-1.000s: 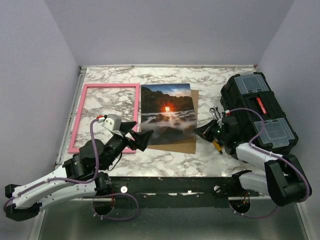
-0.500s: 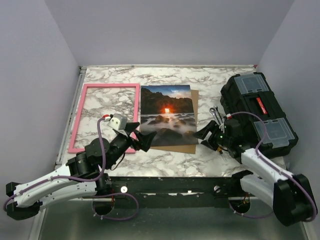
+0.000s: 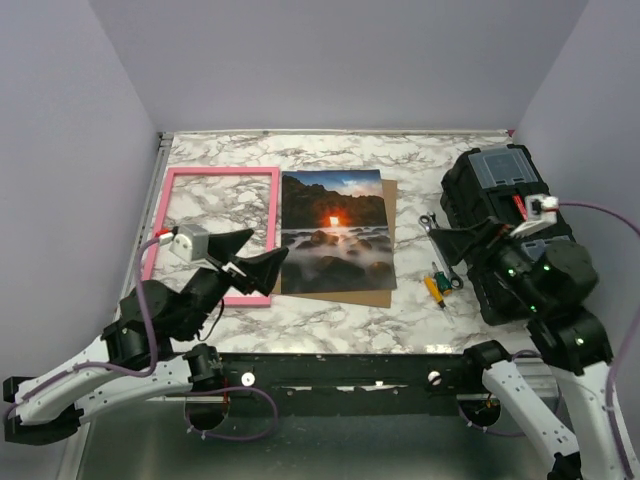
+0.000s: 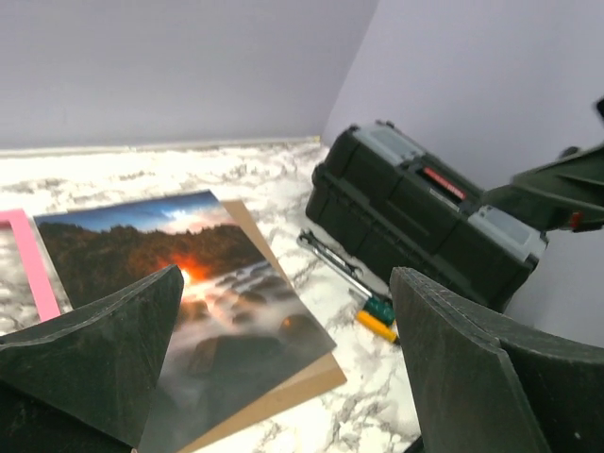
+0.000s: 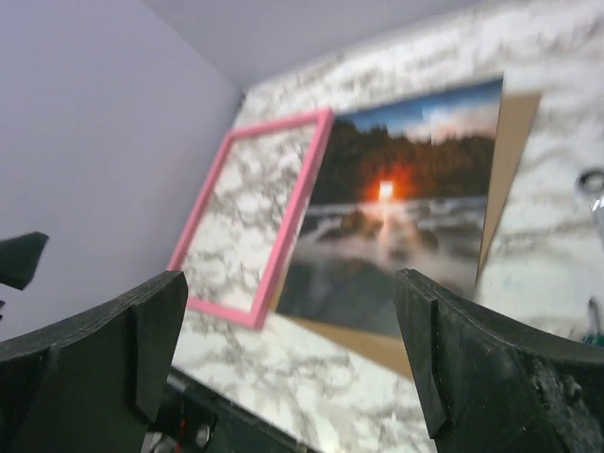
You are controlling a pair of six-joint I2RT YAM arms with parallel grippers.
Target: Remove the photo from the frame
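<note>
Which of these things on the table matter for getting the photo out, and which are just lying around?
For the job: photo, pink frame, brown backing board.
Just lying about: black toolbox, wrench, small yellow-and-green tool.

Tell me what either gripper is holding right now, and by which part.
Nothing: left gripper and right gripper are both open and empty.

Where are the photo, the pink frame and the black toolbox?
photo [image 3: 335,232]: top external view, its middle, below the orange glow.
pink frame [image 3: 222,172]: top external view, its far rail.
black toolbox [image 4: 396,226]: left wrist view, its side wall.
</note>
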